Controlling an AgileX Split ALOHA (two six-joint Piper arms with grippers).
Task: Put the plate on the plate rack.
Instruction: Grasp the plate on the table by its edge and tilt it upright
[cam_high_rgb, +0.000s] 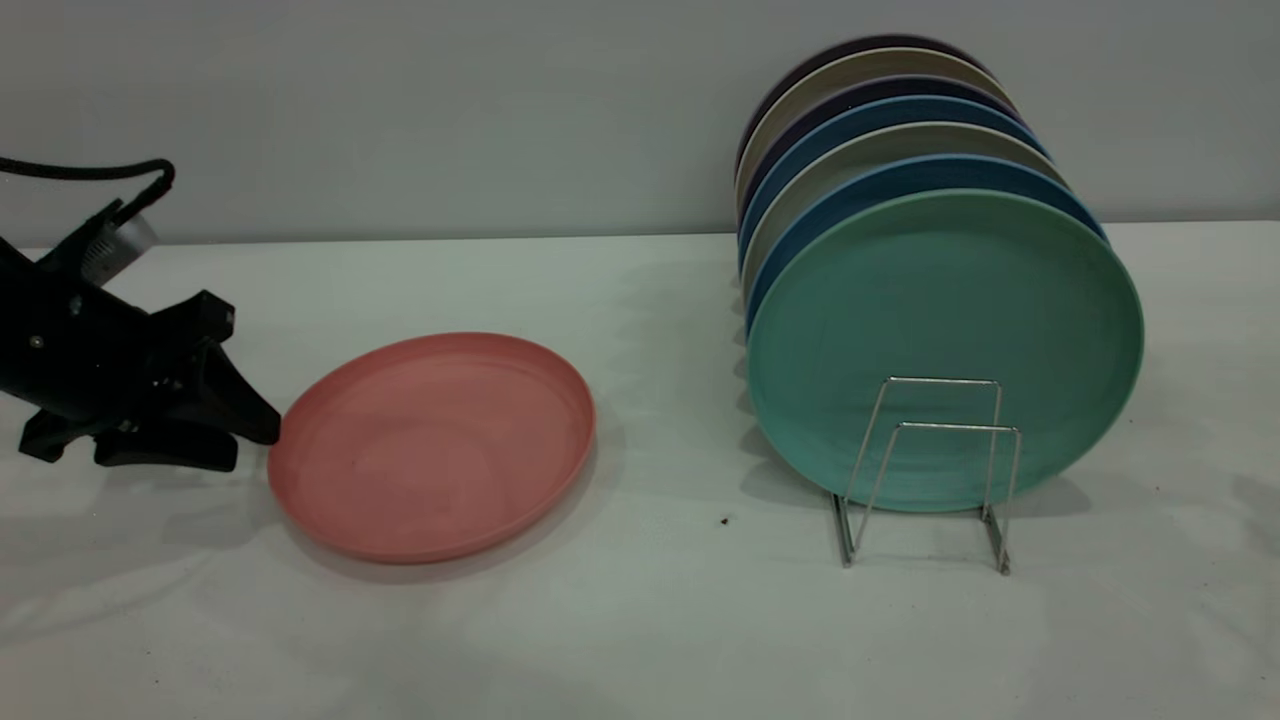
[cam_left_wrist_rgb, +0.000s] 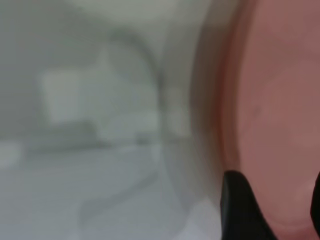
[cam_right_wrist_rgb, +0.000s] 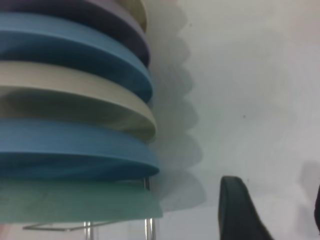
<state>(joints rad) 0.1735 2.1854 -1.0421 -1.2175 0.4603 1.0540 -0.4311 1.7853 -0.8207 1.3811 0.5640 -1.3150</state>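
Left gripper (cam_high_rgb: 262, 432) stands wide at the flat plate (cam_high_rgb: 432, 445) rim — fingers could shove it toward the plate rack (cam_high_rgb: 930, 470); right claw's state unclear

Plates on edge, rims stacked close: dark purple plate (cam_right_wrist_rgb: 100, 22), blue plate (cam_right_wrist_rgb: 75, 55), beige plate (cam_right_wrist_rgb: 75, 100), second blue plate (cam_right_wrist_rgb: 75, 150), teal-green plate (cam_right_wrist_rgb: 75, 202). Silver wires of plate rack (cam_right_wrist_rgb: 148, 227) show under teal-green rim. White worktop (cam_right_wrist_rgb: 250, 75) alongside. One black right gripper fingertip (cam_right_wrist_rgb: 240, 210) near plates, apart from them.
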